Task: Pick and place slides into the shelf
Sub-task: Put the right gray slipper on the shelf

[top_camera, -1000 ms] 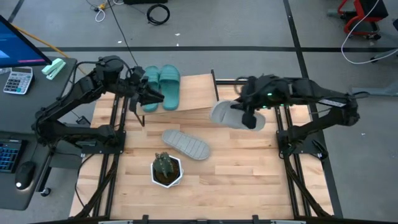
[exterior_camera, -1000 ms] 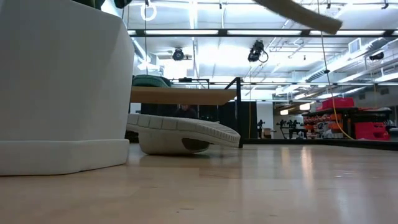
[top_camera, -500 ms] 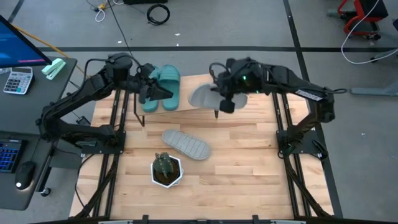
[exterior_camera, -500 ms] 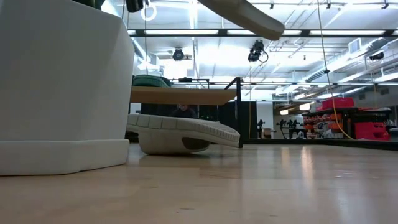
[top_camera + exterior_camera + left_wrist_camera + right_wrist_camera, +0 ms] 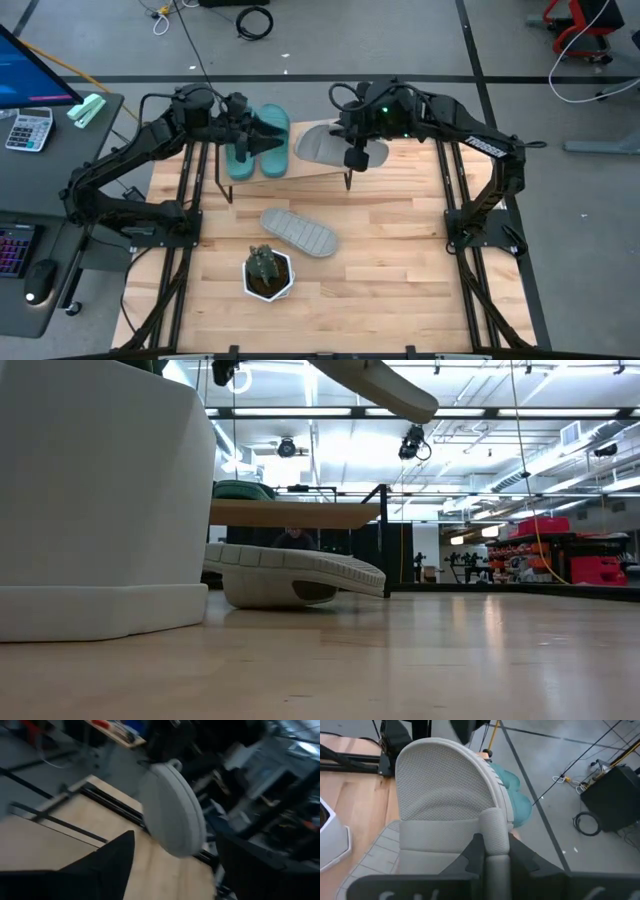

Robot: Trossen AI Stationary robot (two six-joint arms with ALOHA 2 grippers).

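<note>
High view: grey slide (image 5: 322, 146), ribbed strap, w/ right gripper (image 5: 352, 160).

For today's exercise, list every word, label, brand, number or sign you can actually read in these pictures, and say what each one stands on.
No text can be read in any view.
The calculator beside the table has keys and a display too small to read.
The monitor shows a blue screen with no legible text.
The grey slide held by the right tool shows only a ribbed texture, no brand.

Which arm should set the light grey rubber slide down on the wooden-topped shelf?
Right. Its gripper holds the light grey rubber slide over the shelf; the left gripper sits by the teal slides.
</note>
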